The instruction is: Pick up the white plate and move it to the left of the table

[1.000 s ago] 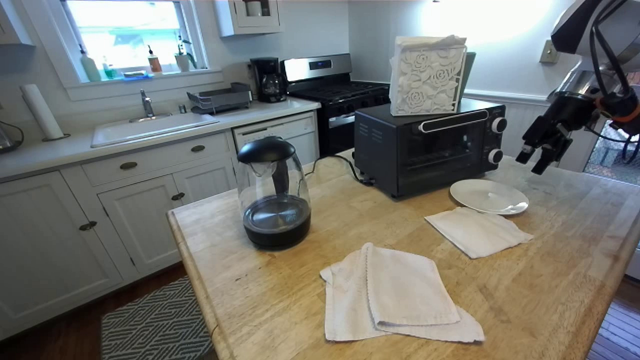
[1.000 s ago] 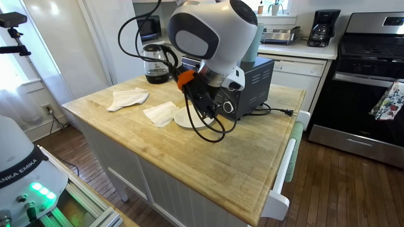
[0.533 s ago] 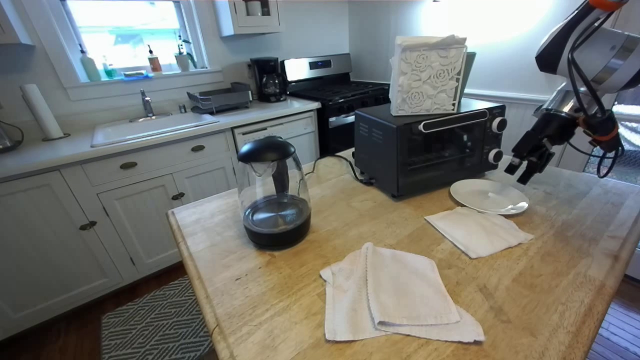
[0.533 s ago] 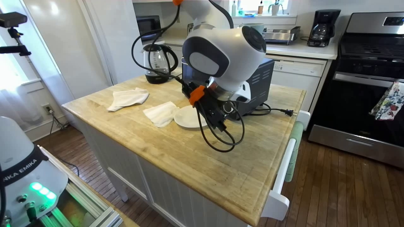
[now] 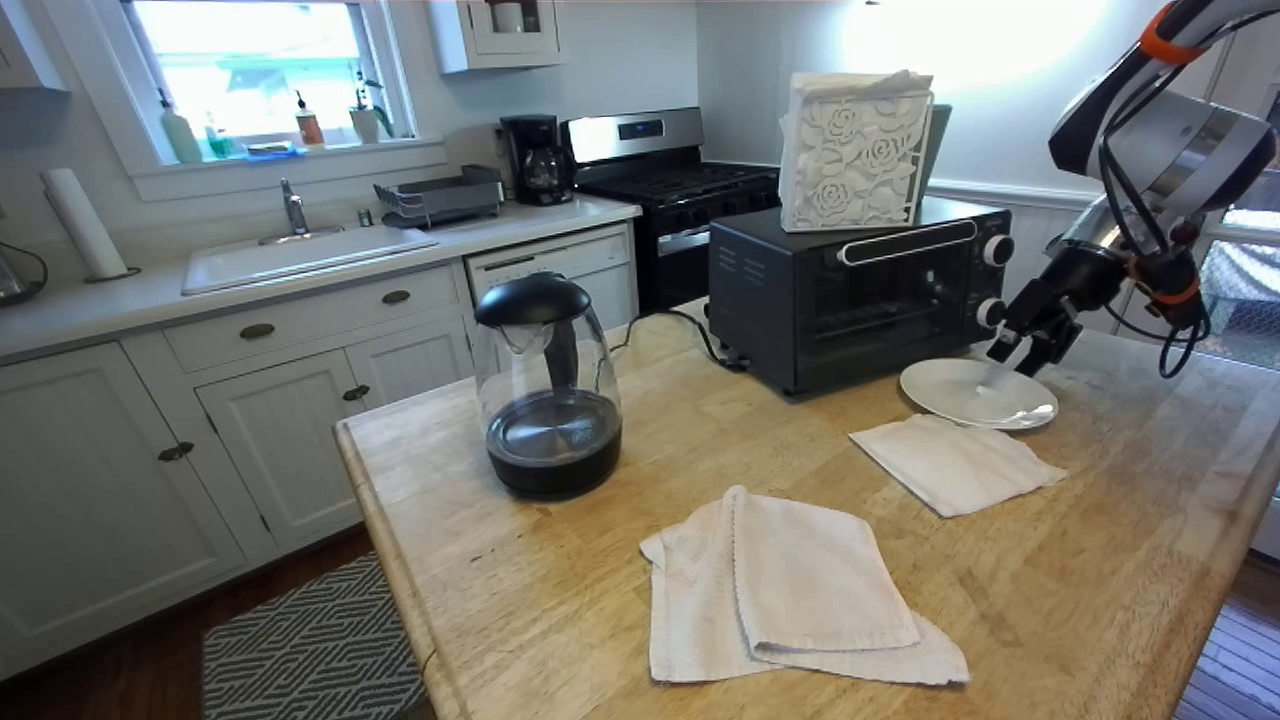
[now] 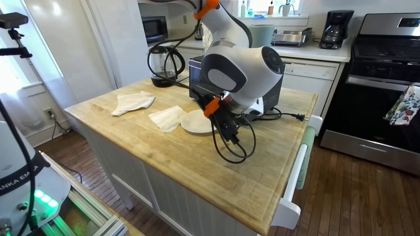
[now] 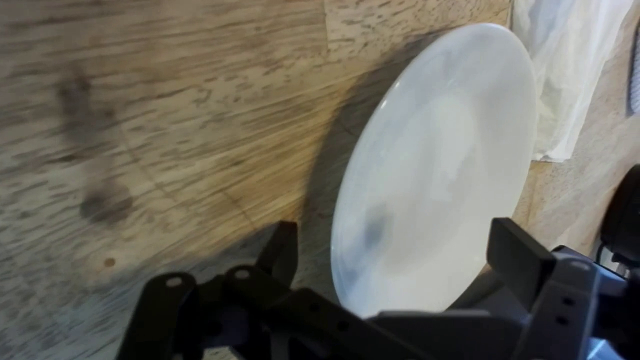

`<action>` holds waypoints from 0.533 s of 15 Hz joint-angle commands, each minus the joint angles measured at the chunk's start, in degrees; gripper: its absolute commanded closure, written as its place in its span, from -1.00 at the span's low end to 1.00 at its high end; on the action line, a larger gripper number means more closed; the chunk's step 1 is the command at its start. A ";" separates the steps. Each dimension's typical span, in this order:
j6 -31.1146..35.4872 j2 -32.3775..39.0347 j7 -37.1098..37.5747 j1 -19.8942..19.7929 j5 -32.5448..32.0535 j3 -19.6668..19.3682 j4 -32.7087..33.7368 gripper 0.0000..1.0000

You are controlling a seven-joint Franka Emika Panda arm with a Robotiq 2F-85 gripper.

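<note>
The white plate (image 5: 970,397) lies flat on the wooden table (image 5: 520,590), in front of the toaster oven. In an exterior view the plate (image 6: 196,122) is partly hidden by the arm. My gripper (image 5: 1016,360) is tilted, just above the plate's rim on the side away from the kettle. In the wrist view the open gripper (image 7: 394,225) has one finger off the plate's edge over the wood and the other at the opposite edge. The plate (image 7: 445,150) shows between the fingers. Whether the fingers touch it I cannot tell. The fingertips are hidden in an exterior view.
A black toaster oven (image 5: 860,300) carrying a white napkin holder (image 5: 855,155) stands close beside the plate and gripper. A folded napkin (image 5: 955,465) lies against the plate. Another napkin (image 5: 800,590) and a glass kettle (image 5: 552,440) stand farther along the table.
My gripper has moved down and towards the plate, from off beside it to just over its rim. The fingers look open throughout. The plate and napkins have not moved.
</note>
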 commanded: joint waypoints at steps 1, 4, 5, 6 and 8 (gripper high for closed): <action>-3.76 3.26 -0.15 -1.55 0.85 1.15 3.91 -1.00; -6.00 4.14 0.03 -1.61 0.37 1.27 4.90 -1.00; -6.45 4.34 0.08 -1.56 0.39 1.28 5.12 -1.00; -6.99 4.48 0.27 -1.49 0.24 1.27 5.29 -1.00; -7.50 4.53 0.43 -1.35 0.14 1.15 5.44 -0.91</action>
